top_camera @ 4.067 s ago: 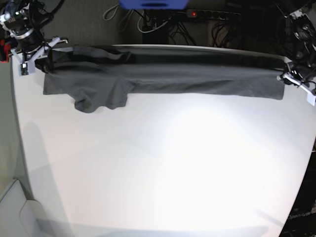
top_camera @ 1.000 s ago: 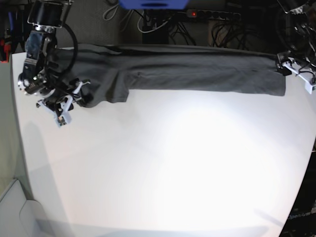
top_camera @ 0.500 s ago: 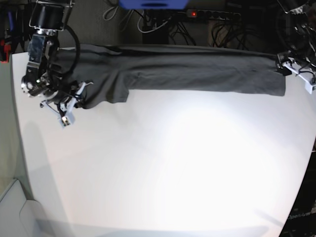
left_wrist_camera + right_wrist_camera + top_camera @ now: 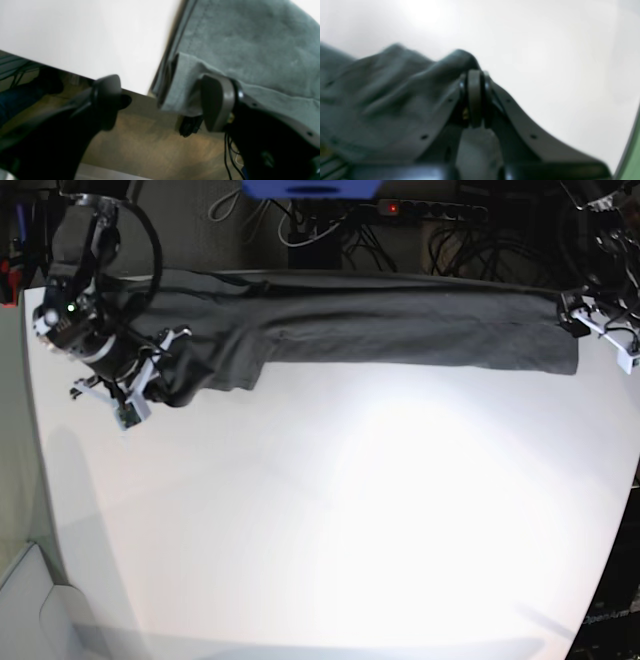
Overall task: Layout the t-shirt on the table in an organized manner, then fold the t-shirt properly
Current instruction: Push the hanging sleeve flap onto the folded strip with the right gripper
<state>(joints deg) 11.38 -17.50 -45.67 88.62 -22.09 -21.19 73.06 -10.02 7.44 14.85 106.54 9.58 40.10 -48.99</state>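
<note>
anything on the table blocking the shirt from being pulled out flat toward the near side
Nothing visible does. The t-shirt lies bunched in a strip along the far edge, and the table in front of it is bare white surface in the base view. The right gripper is already pinched on a fold of the cloth, with nothing between them.

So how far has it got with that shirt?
Early days. The t-shirt lies stretched in a long band along the far edge of the table, not yet spread flat. The right pincer is shut on a sleeve fold; the left pincer stands open at the shirt's other end. All folding remains.
</note>
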